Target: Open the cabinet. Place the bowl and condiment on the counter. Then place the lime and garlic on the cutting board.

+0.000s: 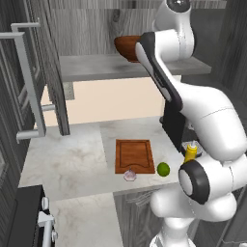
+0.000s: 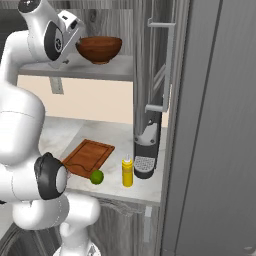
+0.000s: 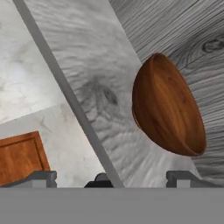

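The cabinet stands open, both doors swung wide. On its grey shelf sits the dark wooden bowl, also in the hand view as the bowl. My gripper is open and empty, just left of the bowl's rim and apart from it, at shelf height. Down on the counter lies the cutting board. The garlic rests at its near edge, the lime beside its near right corner. The yellow condiment stands upright on the counter.
A black coffee machine stands on the counter right of the board, close behind the condiment. The open right door with its bar handle juts out beside the bowl. The left door's handle reaches toward me at the left.
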